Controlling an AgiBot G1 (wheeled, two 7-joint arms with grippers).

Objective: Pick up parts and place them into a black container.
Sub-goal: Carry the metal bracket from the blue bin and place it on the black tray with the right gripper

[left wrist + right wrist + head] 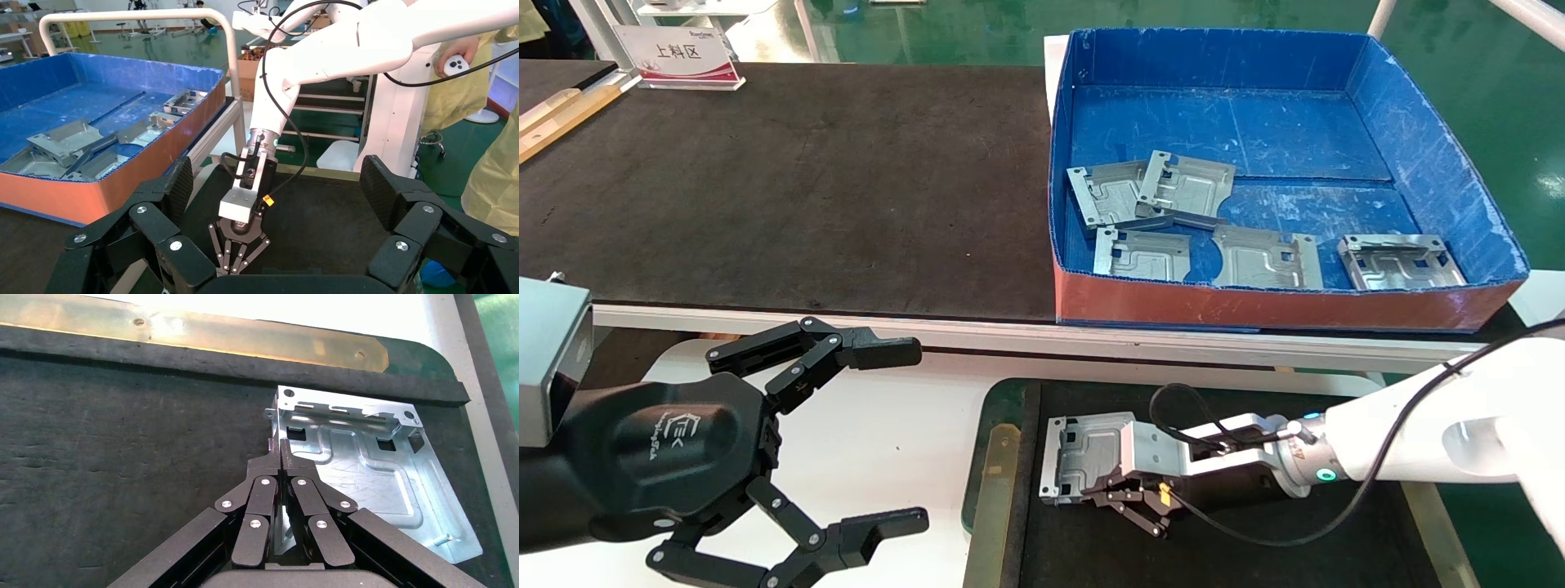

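Note:
My right gripper is shut on the side edge of one silver-grey part, low over the matte floor of the black container, near its left end. In the right wrist view the closed fingertips pinch the bent edge of the part, which looks flat on the container floor. Several more parts lie in the blue box. My left gripper is open and empty at the lower left, over the white surface.
The blue box with a red front stands on a large black mat. A sign stands at the far left. A brass strip lies along the container's left rim. A person in yellow stands behind the right arm.

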